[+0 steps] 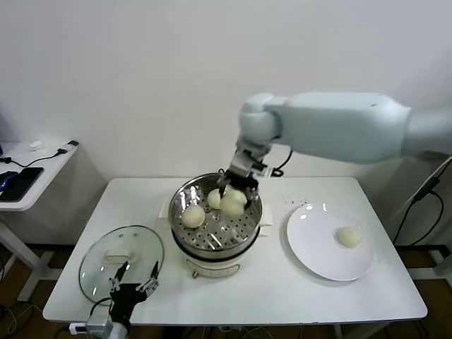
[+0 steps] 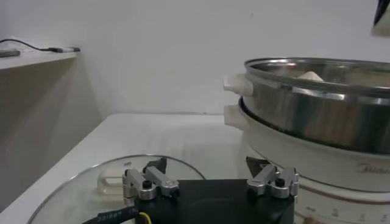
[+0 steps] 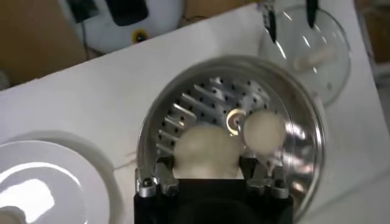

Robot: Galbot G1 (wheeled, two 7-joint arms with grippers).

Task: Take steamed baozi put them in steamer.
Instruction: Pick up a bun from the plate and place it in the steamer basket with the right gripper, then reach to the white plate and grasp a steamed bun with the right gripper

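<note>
left gripper sits nearest the head camera, at the front left corner of the table, fingers spread wide with nothing between them, over the near edge of the glass lid that lies flat on the table. left arm idle.

steamer stands at table centre, just right of the lid: steel pot on a cream base, perforated tray showing inside. two baozi rest on the tray, one at the left side, one toward the back.

right gripper reaches down from the right arm into the back right part of the pot. right wrist view shows its two fingers pressed against either side of a third baozi, gripping it above the tray, close beside another baozi.

white plate lies right of the steamer, apart from it. fourth baozi sits on the plate, toward its right side.
</note>
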